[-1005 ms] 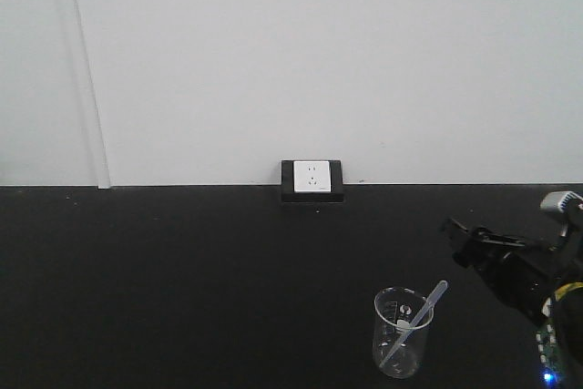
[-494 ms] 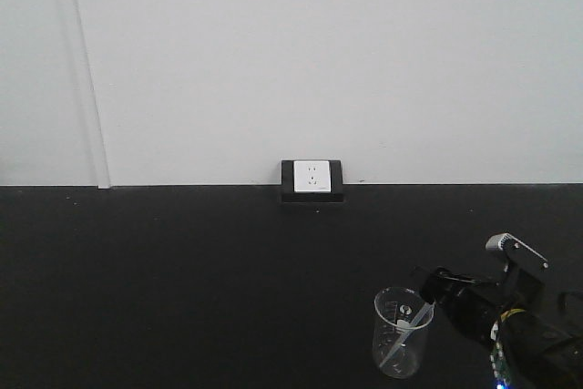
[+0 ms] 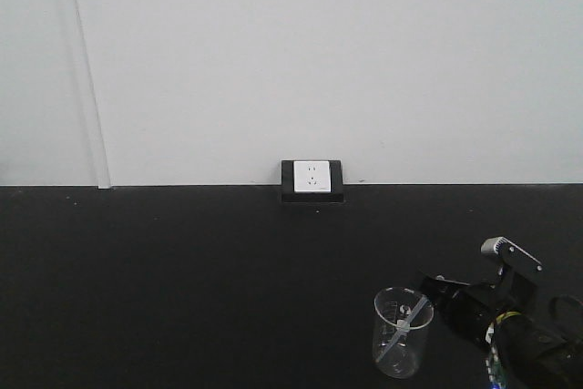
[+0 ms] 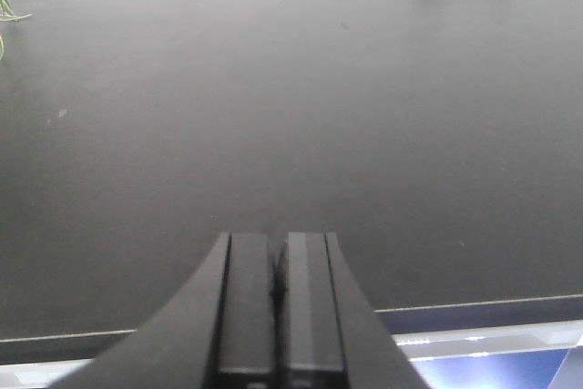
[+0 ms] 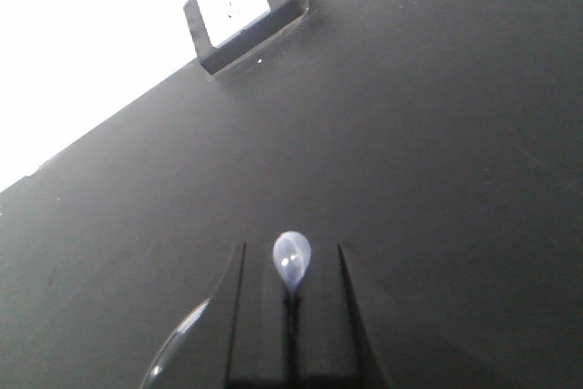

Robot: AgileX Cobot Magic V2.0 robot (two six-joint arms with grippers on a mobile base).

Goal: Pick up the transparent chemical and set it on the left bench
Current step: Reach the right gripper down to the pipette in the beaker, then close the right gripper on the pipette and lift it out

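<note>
The transparent chemical (image 3: 407, 323) is a clear pipette leaning in a small glass beaker (image 3: 399, 345) at the front right of the black bench. My right gripper (image 3: 435, 291) sits at the beaker's upper right rim, over the pipette's top end. In the right wrist view that gripper (image 5: 291, 293) is shut on the transparent chemical (image 5: 291, 260), whose pale bulb pokes out past the fingertips. A curve of the beaker rim (image 5: 173, 348) shows at lower left. My left gripper (image 4: 278, 241) is shut and empty above bare bench.
A white wall socket in a black frame (image 3: 312, 179) stands where the bench top (image 3: 182, 280) meets the white wall. The bench's front edge (image 4: 474, 307) runs just below my left gripper.
My right arm came down and leftward to the beaker and shut on the pipette's top. The bulb, plainly visible a second ago, is now covered by the fingers in the front view.
</note>
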